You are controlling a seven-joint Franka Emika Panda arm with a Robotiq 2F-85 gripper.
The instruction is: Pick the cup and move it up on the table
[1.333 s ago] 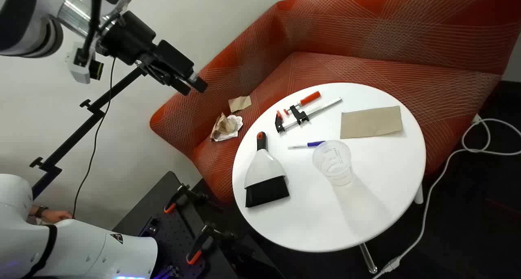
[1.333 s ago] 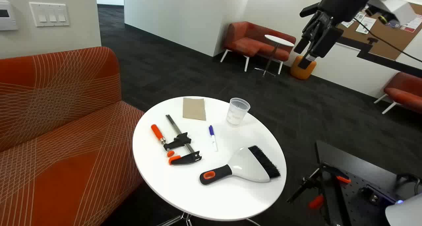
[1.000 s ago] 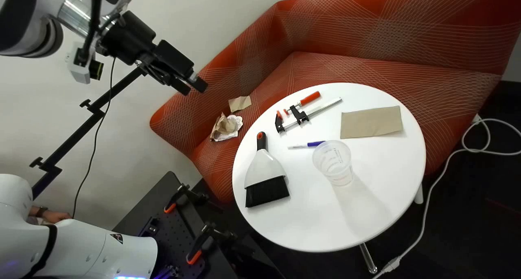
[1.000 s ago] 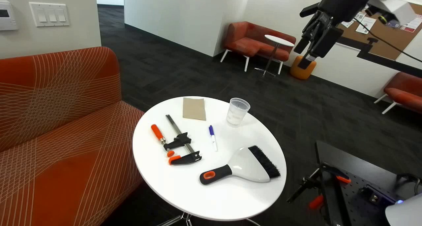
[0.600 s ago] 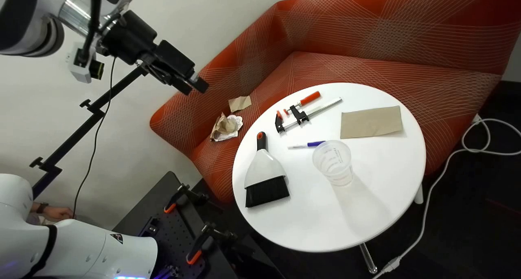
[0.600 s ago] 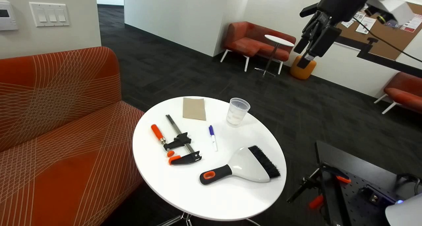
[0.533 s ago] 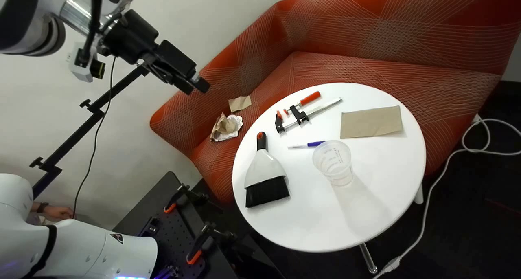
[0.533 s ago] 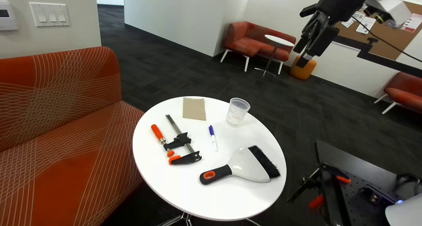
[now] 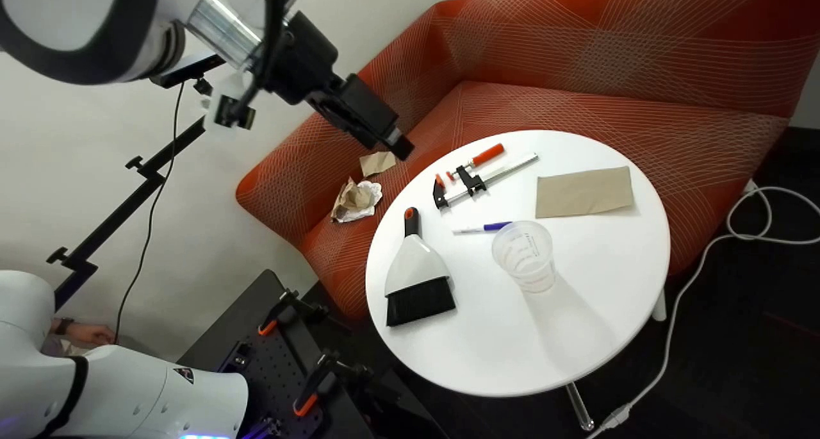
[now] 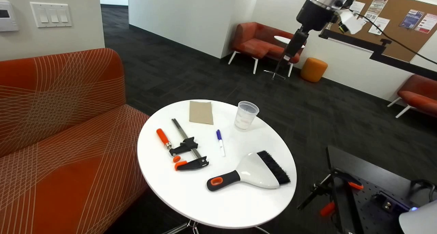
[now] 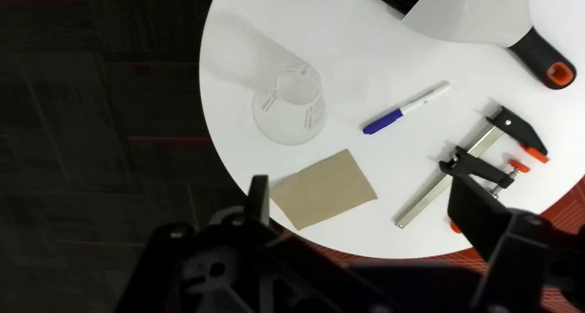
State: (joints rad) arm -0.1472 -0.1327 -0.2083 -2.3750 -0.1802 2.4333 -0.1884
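Observation:
The translucent cup [image 9: 525, 259] stands upright on the round white table [image 9: 487, 349], and its shadow falls beside it. In an exterior view the cup [image 10: 245, 117] is near the table's far edge. In the wrist view the cup [image 11: 292, 105] is left of centre, ahead of the fingers. My gripper [image 9: 402, 145] is in the air above the couch side of the table, well apart from the cup. It also shows in an exterior view [image 10: 290, 53] high above the table. In the wrist view the gripper [image 11: 361, 185] has its fingers wide apart with nothing between them.
A purple-capped marker [image 11: 406, 108] lies close to the cup. Brown paper [image 9: 584, 192], a bar clamp [image 9: 471, 179] and a dustpan with black brush [image 9: 416, 266] also lie on the table. A red-orange couch [image 9: 576, 112] curves round behind it.
The arm has moved toward the table, rightward in one exterior view and leftward in the other, and the gripper has turned. The cup and the other table objects have not moved.

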